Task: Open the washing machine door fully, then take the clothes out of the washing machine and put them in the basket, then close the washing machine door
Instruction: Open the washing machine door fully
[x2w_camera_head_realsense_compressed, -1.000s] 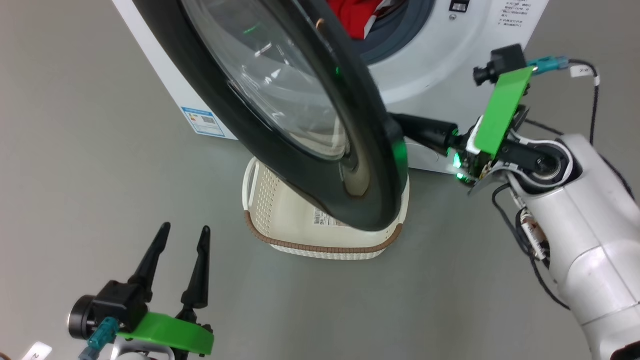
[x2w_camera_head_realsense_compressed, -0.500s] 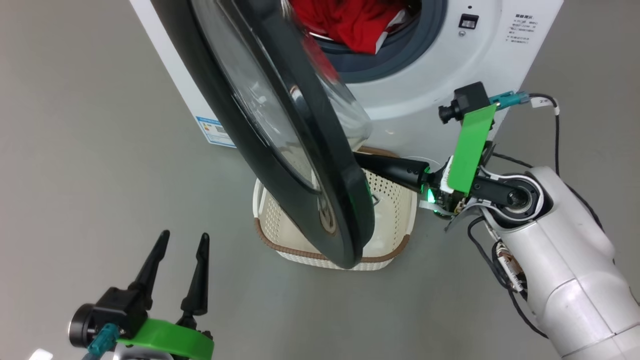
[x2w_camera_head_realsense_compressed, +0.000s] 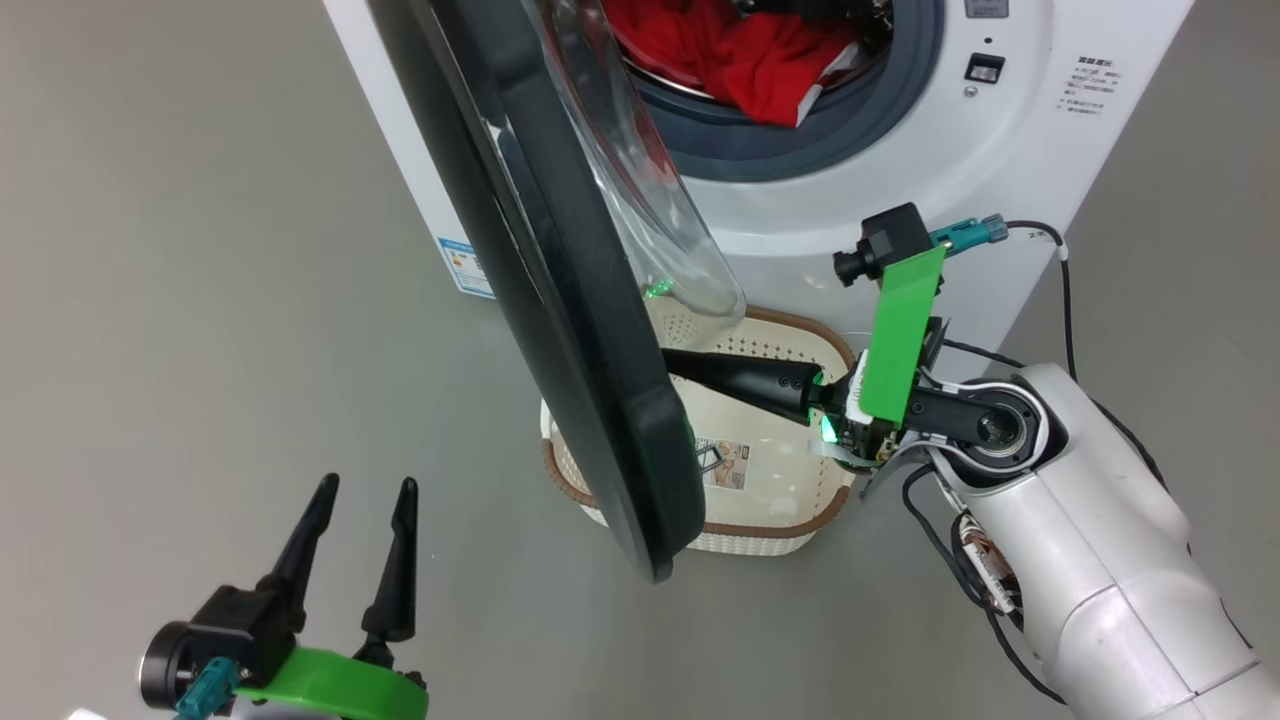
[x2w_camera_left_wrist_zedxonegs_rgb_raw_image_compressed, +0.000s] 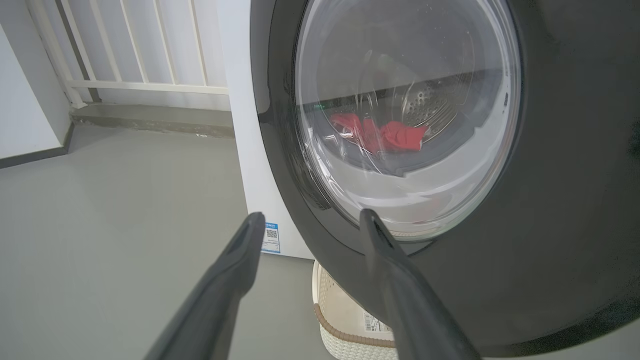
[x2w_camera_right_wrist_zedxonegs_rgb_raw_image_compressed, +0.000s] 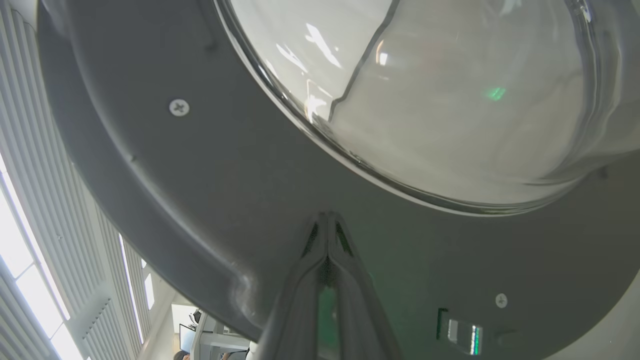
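Grey floor (x2w_camera_head_realsense_compressed: 200, 300) bears basket (x2w_camera_head_realsense_compressed: 770, 535) beneath door (x2w_camera_head_realsense_compressed: 600, 400); right jaws closed against door, left jaws spread.

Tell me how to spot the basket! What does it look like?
Find the big white washing machine with its round black door swung open. On the floor just in front, partly behind that door, sits the basket. It is small and cream, dotted with tiny holes, with a brown rim and a paper label inside.

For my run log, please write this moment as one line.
door: partly open | right end effector: shut, tips on door's inner side | left end effector: open, empty | clothes: inside washing machine
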